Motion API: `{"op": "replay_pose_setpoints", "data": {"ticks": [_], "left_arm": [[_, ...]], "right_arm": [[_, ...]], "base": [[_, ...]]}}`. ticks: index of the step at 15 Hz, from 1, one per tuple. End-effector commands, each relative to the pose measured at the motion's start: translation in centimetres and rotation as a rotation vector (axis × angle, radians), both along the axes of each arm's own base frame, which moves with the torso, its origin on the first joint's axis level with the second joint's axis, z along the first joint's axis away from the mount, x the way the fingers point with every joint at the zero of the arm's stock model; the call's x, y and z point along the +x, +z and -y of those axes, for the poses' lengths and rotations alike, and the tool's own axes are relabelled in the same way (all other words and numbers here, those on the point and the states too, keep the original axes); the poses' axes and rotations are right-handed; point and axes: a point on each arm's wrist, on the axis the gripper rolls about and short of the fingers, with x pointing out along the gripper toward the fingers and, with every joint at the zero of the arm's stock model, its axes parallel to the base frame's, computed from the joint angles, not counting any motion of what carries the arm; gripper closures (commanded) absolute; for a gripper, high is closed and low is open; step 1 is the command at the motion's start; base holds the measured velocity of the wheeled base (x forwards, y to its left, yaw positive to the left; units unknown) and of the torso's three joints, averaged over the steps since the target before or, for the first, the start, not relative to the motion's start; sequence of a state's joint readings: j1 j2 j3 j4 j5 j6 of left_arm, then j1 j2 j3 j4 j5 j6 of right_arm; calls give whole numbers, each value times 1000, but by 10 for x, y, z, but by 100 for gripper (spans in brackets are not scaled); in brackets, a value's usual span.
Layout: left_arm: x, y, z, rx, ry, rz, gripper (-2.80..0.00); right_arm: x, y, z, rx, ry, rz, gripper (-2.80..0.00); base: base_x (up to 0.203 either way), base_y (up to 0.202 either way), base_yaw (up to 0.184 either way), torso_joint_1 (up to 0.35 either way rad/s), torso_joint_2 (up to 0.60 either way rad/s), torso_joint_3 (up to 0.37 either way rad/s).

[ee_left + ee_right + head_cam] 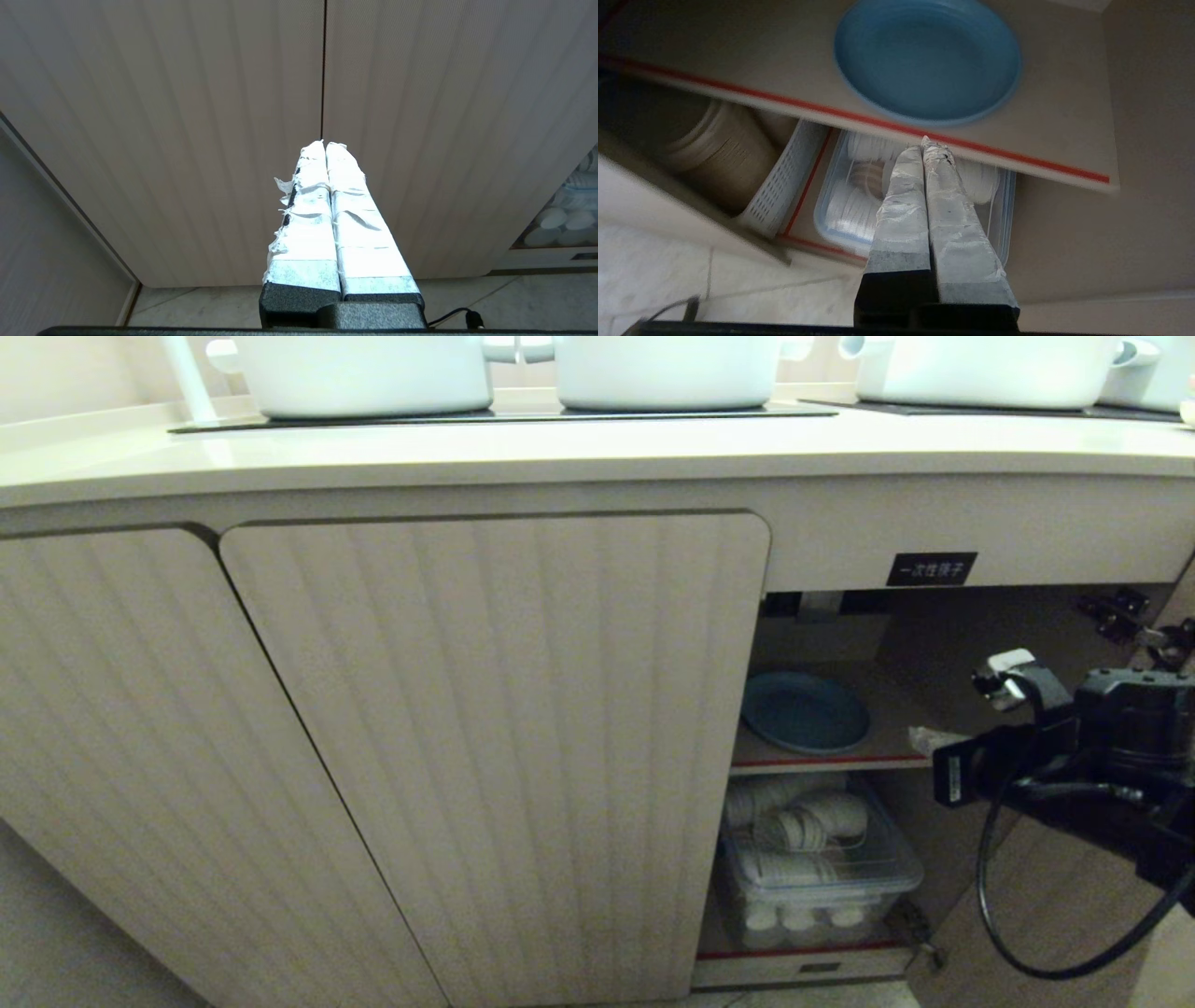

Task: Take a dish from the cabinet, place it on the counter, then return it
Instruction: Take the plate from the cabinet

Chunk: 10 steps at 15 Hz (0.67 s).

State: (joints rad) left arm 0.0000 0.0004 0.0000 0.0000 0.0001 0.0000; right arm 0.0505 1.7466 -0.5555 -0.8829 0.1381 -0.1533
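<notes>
The light-blue dish (805,712) lies flat on the inner shelf (896,747) of the cabinet (504,747), whose right-hand compartment stands open. My right gripper (924,142) is shut and empty. Its taped tips hang just outside the shelf's red-trimmed front edge, a little below the dish (927,60) and apart from it. In the head view the right arm (1102,747) reaches in from the right. My left gripper (324,144) is shut and empty, parked low in front of the closed ribbed doors. The cream counter (560,453) runs above.
Below the shelf sit a clear lidded container (822,873) of white cups, a white perforated basket (780,186) and a beige stack (719,149). White pots (364,373) stand on the black cooktop (504,418). A black label (931,568) marks the cabinet rail. The open door's hinge (1116,611) is at the right.
</notes>
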Motion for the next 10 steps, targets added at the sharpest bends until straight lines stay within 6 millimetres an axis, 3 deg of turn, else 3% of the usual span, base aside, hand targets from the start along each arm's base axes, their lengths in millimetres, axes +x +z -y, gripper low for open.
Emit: {"op": "replay_pose_setpoints", "data": {"ticks": [1,6,10], "left_arm": [[0,0,0,0,0,0,0],[0,0,0,0,0,0,0],[0,0,0,0,0,0,0]], "right_arm": [[17,-8,-4,-3,-33,-9,0],[47,-3,-2,70,-294,30,0],[63,-15,-2,40,-344,26,0]], "base": [[0,0,0,0,0,0],[0,0,0,0,0,0],[0,0,0,0,0,0]]}}
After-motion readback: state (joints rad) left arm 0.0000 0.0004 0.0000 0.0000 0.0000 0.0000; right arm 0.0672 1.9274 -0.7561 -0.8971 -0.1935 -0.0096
